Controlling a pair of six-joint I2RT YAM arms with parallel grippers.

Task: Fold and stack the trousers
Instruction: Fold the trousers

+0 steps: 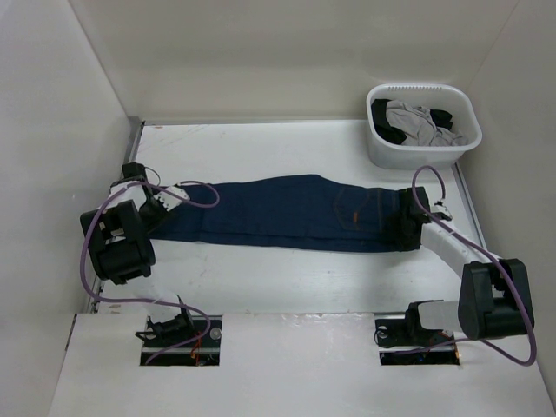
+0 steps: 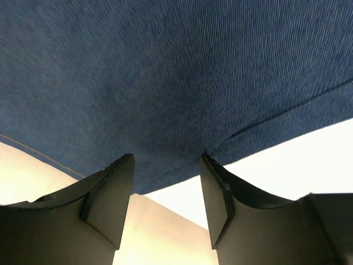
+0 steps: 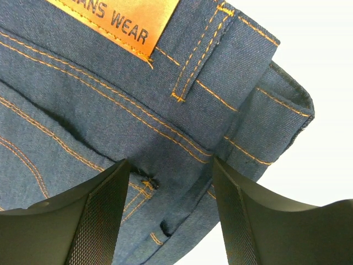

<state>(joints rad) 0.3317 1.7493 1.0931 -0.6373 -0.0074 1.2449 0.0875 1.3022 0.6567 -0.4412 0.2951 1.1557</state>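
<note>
The dark navy blue denim trousers (image 1: pixel 287 213) are lying flat across the white bench (image 1: pixel 287 282), legs laid together, with the waist pointing right. The left gripper (image 2: pixel 165 165) is sitting released at the leg-end edge, fingers spread. The right gripper (image 3: pixel 171 165) is sitting released over the waistband near the tan leather patch (image 3: pixel 118 16), jaws wide apart

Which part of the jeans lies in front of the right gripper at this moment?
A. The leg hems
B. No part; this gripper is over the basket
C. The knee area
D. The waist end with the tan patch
D: in the right wrist view the tan patch at the waist of the jeans lies just ahead of the right gripper, whose jaws stand apart.
</note>
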